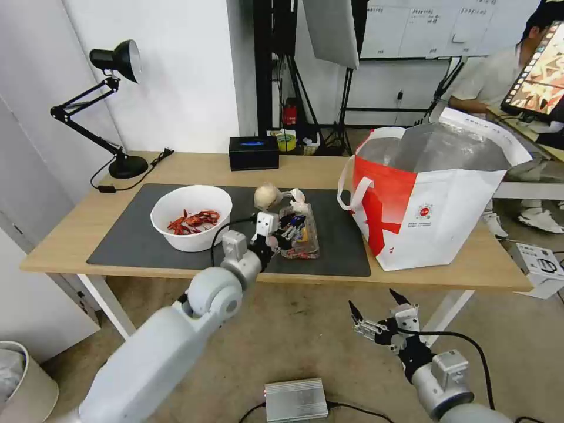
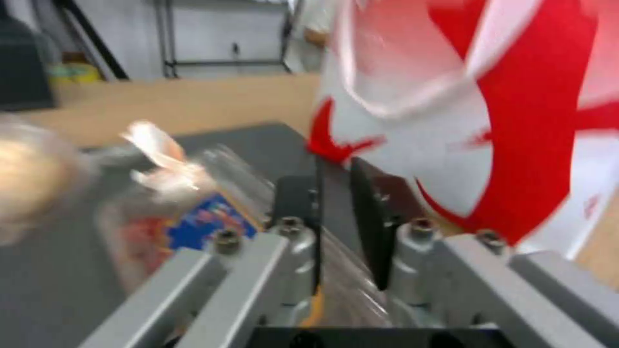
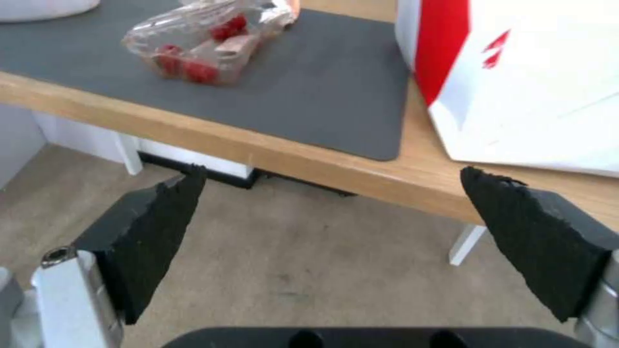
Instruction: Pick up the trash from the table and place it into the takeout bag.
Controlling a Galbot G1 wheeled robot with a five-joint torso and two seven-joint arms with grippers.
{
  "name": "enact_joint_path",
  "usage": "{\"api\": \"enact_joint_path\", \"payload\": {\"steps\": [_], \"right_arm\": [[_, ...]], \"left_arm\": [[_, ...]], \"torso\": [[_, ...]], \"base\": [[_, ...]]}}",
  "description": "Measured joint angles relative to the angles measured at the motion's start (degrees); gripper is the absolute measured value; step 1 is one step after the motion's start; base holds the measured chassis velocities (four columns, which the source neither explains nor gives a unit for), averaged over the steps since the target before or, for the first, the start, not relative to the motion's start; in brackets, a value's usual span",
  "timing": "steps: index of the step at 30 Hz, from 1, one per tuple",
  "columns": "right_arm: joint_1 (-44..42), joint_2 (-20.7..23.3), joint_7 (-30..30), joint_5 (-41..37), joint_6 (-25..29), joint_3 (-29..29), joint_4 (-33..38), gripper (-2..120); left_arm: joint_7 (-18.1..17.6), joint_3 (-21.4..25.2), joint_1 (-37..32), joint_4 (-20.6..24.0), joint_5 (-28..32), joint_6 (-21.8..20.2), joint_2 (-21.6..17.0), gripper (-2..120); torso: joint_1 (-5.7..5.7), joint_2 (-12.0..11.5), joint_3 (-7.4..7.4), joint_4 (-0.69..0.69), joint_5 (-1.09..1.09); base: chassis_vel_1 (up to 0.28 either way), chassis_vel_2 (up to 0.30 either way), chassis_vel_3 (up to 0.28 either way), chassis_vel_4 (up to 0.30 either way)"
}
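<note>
My left gripper (image 1: 281,234) reaches over the table's (image 1: 194,167) front edge and is nearly shut above the clear plastic tray (image 1: 301,234) with red bits, which lies on the dark grey mat (image 1: 132,238). In the left wrist view its jaws (image 2: 335,166) stand close together with clear plastic (image 2: 345,290) behind them. A small white tissue wad (image 1: 298,196) and a beige ball (image 1: 267,195) sit just behind the tray. The white bowl (image 1: 191,217) of red shells is to the left. The red-and-white takeout bag (image 1: 437,200) stands open at the right. My right gripper (image 1: 372,299) hangs open below the table's front edge.
A black box with a blue top (image 1: 254,153) and a black desk lamp (image 1: 120,106) stand at the table's back. A silver box (image 1: 295,399) lies on the floor. A person sits at another desk behind the bag.
</note>
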State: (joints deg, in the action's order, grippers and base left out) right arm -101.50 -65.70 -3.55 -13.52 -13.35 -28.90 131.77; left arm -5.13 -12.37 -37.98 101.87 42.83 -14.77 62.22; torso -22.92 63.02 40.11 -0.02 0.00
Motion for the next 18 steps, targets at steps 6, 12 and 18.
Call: {"api": "enact_joint_path", "payload": {"steps": [6,12,18], "right_arm": [[1.1,0.2,-0.1,-3.0,-0.1,-0.4,0.5,100],[2.8,2.2,-0.8,-9.6,-1.3,-0.9,0.8,100],[4.7,3.5,-2.2,-20.2,-2.6,-1.0,1.5,100]], "left_arm": [[0.2,-2.7,1.1,-1.9,-0.4,-0.2,0.8,0],[0.2,-3.1,1.0,-2.5,-0.6,-0.4,0.5,0],[-0.5,-3.4,0.9,-2.5,-1.1,-0.5,0.1,0]], "torso": [[0.0,0.0,0.0,0.01,0.01],[0.0,0.0,0.0,0.01,0.0],[0.0,0.0,-0.01,0.02,0.0]], "base": [[0.0,0.0,0.0,0.0],[0.0,0.0,0.0,0.0],[0.0,0.0,0.0,0.0]]}}
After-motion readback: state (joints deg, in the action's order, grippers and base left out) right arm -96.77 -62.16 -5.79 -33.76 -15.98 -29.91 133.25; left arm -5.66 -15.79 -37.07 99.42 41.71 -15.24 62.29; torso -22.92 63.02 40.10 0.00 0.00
